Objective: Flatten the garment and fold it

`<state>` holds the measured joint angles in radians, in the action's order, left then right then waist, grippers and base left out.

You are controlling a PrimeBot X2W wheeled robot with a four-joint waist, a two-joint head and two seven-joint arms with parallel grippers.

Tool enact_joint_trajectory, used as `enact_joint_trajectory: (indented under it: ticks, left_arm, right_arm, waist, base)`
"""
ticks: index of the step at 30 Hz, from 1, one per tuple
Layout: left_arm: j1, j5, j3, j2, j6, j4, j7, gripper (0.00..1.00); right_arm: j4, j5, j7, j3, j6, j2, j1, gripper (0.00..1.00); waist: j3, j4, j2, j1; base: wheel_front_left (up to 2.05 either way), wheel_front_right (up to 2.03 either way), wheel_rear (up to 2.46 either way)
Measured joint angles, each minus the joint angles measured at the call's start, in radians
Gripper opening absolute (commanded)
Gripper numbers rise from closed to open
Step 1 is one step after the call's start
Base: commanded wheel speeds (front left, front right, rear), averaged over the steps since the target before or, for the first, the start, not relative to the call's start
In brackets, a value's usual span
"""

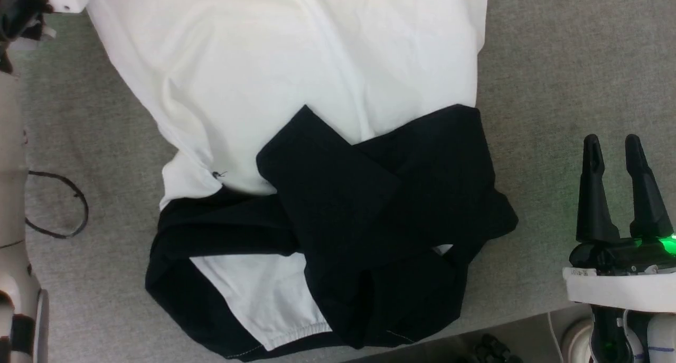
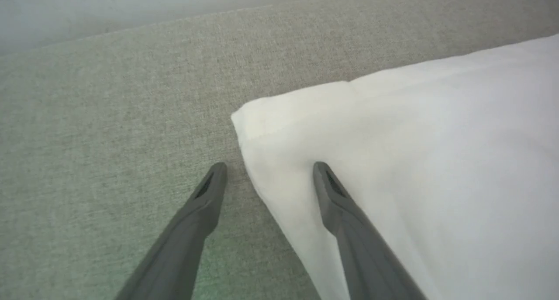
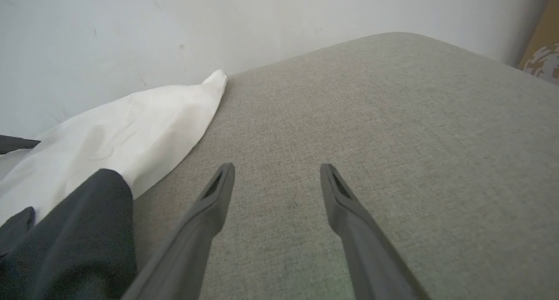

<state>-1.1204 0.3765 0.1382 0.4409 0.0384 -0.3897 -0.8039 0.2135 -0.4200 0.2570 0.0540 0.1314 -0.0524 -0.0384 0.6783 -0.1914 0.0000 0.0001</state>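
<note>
surface: grey fabric pad (image 1: 554, 62) | on it: garment (image 1: 296, 62), white body spread, black sleeves crossed

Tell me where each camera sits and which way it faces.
Head view: on the head, looking down at the garment on the grey surface; open right gripper lower right, pale forearm at left edge.
Left wrist view: on the left wrist, looking along the open left gripper at the garment's white corner.
Right wrist view: on the right wrist, looking across the grey surface to a wall; right gripper at bottom.
Shared: all three show the garment.
</note>
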Motion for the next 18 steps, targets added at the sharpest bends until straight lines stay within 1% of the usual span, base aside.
enact_joint_trajectory:
  ticks: [2, 3, 4, 5, 11, 14, 16, 18]
  left_arm:
    - [-0.01, 0.0, 0.001, 0.005, -0.005, 0.003, -0.004, 1.0]
    - [-0.014, 0.0, 0.004, 0.007, -0.004, 0.006, -0.008, 0.85]
    - [-0.017, 0.0, 0.007, 0.009, -0.003, 0.009, -0.009, 0.25]
    - [-0.018, 0.001, 0.008, 0.009, 0.002, 0.013, -0.006, 0.0]
    - [-0.015, 0.004, 0.02, 0.009, 0.022, 0.019, 0.032, 0.0]
    - [-0.005, 0.009, 0.021, 0.009, 0.026, 0.018, 0.061, 0.0]
    - [0.002, 0.012, 0.024, 0.009, 0.032, 0.017, 0.073, 0.0]
    - [0.007, 0.015, 0.025, 0.009, 0.034, 0.016, 0.093, 0.0]
  right_arm:
    - [-0.002, -0.002, 0.0, -0.001, 0.0, 0.0, -0.004, 1.0]
    - [-0.003, -0.002, 0.0, 0.0, 0.0, 0.0, -0.004, 1.0]
    - [-0.004, -0.002, 0.0, 0.0, 0.0, 0.0, -0.005, 1.0]
    - [-0.005, -0.002, 0.0, 0.0, 0.0, 0.0, -0.005, 1.0]
    - [-0.008, 0.013, 0.0, 0.0, 0.0, 0.0, -0.02, 1.0]
    - [0.006, 0.057, -0.004, -0.002, 0.0, 0.0, -0.048, 1.0]
    - [0.04, 0.086, -0.041, 0.002, 0.0, 0.0, -0.086, 1.0]
    - [0.094, 0.121, -0.101, 0.013, 0.0, 0.0, -0.148, 1.0]
  waist:
    - [0.008, -0.006, 0.0, -0.0001]
    - [0.012, -0.009, 0.0, -0.0001]
    - [0.016, -0.011, 0.0, -0.0001]
    - [0.019, -0.012, 0.0, 0.0]
    - [0.018, -0.008, 0.0, 0.0]
    - [0.007, -0.002, 0.0, -0.0001]
    - [-0.001, 0.0, 0.0, -0.0001]
    - [-0.007, 0.003, 0.0, -0.0001]
  base:
    - [0.0, 0.0, 0.0]
    - [0.0, 0.0, 0.0]
    - [0.0, 0.0, 0.0]
    - [0.0, 0.0, 0.0]
    - [0.0, 0.0, 0.0]
    - [0.0, 0.0, 0.0]
    - [0.0, 0.0, 0.0]
    - [0.0, 0.0, 0.0]
